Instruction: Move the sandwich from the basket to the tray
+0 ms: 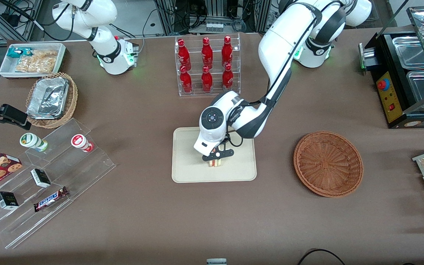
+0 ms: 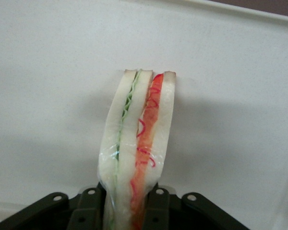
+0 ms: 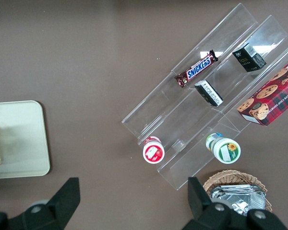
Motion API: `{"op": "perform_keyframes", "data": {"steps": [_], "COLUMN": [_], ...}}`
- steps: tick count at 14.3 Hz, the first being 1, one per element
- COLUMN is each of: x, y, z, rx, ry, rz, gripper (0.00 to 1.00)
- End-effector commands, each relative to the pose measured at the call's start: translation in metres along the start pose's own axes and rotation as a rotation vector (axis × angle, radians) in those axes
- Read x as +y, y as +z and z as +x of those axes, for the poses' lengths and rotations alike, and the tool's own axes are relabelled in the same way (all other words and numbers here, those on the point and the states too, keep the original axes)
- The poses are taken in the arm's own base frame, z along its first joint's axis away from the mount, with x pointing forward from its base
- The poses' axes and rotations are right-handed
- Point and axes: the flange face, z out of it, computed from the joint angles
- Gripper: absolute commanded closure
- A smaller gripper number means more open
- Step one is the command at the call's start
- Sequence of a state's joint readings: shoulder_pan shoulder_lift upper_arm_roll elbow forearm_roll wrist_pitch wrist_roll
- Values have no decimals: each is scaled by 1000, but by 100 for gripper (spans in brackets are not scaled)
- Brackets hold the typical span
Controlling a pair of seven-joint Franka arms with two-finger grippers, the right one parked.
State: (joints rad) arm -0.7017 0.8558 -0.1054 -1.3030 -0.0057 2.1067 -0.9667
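While the hand [image 1: 217,157] hangs low over the tray [image 1: 186,173], its fingers [image 2: 156,207] pinch the sandwich [image 2: 137,143] between them. Its wedge stands on edge just above the tray, well apart from the basket [image 1: 328,163].

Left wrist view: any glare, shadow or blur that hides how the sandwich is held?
Left wrist view: the sandwich is sharp between the gripper fingers, casting a soft shadow on the tray, with slight glare on its wrap. Front view: even lighting, but the arm partly hides the grip.
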Motion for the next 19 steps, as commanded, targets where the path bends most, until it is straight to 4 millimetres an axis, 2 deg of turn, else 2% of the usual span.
{"op": "perform_keyframes", "data": {"steps": [1, 2, 4, 6, 7, 9, 10, 11, 13, 19], "x": [7, 8, 4, -4, -11, -33, -46, -67, -102, -240], "y": [-9, -15, -41, -83, -107, -137, -159, -178, -191, -210], "z": [3, 1, 0, -6, -7, -3, 4, 18, 31, 74], "rx": [13, 17, 29, 27, 31, 59, 65, 59, 15, -84], "ry": [-6, -3, -4, 7, 12, 61, 29, -5, -46, 11], "rz": [-26, -23, -26, -5, 11, 110, 118, 124, 159, 154], "gripper": [0, 0, 0, 0, 0, 0, 0, 0, 0, 0]}}
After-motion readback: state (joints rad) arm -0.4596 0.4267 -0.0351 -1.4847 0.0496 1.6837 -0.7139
